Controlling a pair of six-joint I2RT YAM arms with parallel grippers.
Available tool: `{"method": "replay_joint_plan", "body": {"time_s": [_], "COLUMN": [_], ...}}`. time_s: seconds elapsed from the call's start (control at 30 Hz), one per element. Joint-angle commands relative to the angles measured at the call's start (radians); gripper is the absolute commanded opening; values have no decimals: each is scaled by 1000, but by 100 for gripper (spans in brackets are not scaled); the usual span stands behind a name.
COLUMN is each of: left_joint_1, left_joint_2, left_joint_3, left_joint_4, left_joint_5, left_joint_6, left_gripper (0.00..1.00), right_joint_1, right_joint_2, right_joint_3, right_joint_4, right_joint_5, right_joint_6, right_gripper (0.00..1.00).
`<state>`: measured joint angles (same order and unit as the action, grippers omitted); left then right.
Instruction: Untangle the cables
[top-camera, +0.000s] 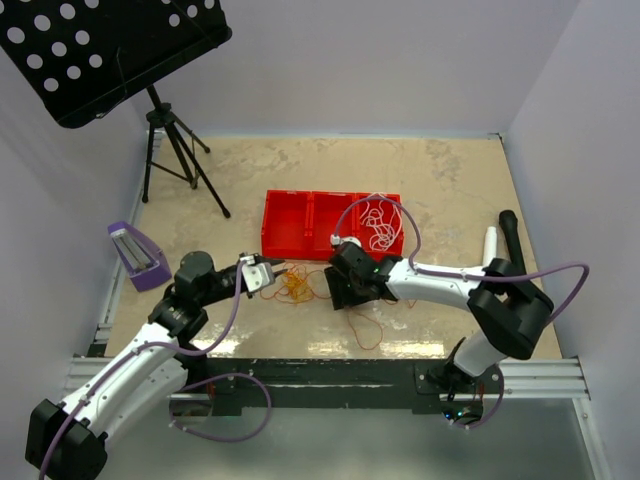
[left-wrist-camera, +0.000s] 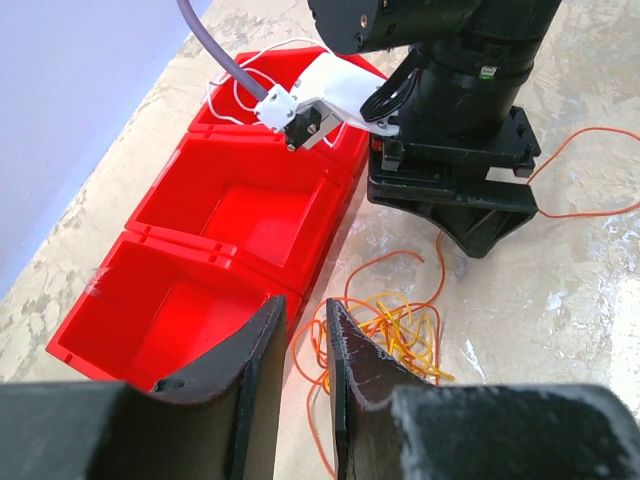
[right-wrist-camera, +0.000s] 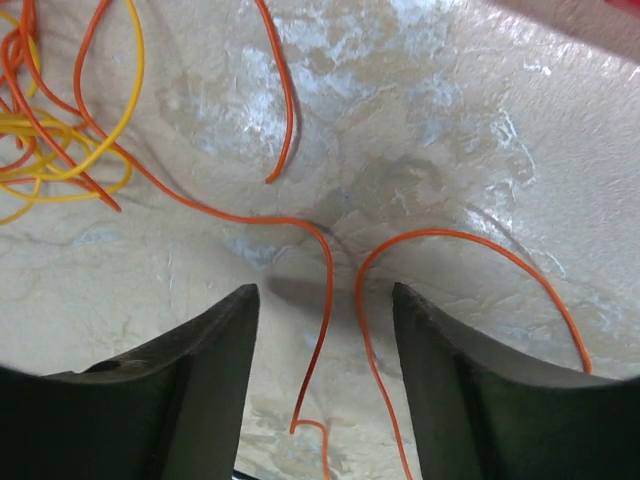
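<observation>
A tangle of orange and yellow cables (top-camera: 295, 287) lies on the table in front of the red tray (top-camera: 300, 250). My left gripper (top-camera: 272, 272) hovers at the tangle's left edge. In the left wrist view its fingers (left-wrist-camera: 268, 335) stand a narrow gap apart, empty, with the tangle (left-wrist-camera: 400, 330) just beyond. My right gripper (top-camera: 345, 288) is to the right of the tangle, open wide and pointing down. Two orange strands (right-wrist-camera: 325, 300) lie on the table between its fingers, not gripped. White cables (top-camera: 380, 225) lie in the tray's right compartment.
The tray's left and middle compartments (left-wrist-camera: 250, 215) hold nothing. An orange loop (top-camera: 365, 330) trails toward the near edge. A music stand (top-camera: 110, 50) on a tripod stands at back left. A purple object (top-camera: 135, 255) sits at left, a black-and-white tool (top-camera: 497, 245) at right.
</observation>
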<state>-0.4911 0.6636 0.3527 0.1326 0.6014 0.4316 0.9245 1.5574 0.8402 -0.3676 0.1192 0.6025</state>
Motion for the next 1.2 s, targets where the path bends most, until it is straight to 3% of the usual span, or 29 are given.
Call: {"method": "replay_joint_plan", "body": {"time_s": [0.0, 0.1, 0.3, 0.63, 0.8, 0.93, 1.17], "left_joint_1": [8, 9, 9, 9, 11, 8, -46], "left_joint_2": [-1, -1, -2, 19, 54, 105, 189], "left_joint_3": [52, 52, 46, 89, 190, 259, 278], "left_joint_4": [2, -5, 2, 56, 123, 211, 297], "left_joint_5": [20, 20, 23, 101, 211, 330, 433], "left_joint_6": [18, 18, 21, -111, -243, -367, -416], "left_gripper": [28, 27, 28, 30, 52, 76, 100], "right_joint_1": [0, 2, 34, 50, 50, 53, 53], "right_joint_2": [27, 47, 29, -417, -503, -540, -539], "right_joint_3": [-23, -27, -38, 56, 105, 134, 230], "right_joint_4": [91, 120, 121, -42, -131, -142, -142], "right_joint_5": [19, 16, 59, 224, 250, 260, 258], "right_joint_6": [65, 80, 128, 180, 191, 178, 154], "right_gripper": [51, 24, 0, 0, 0, 0, 0]}}
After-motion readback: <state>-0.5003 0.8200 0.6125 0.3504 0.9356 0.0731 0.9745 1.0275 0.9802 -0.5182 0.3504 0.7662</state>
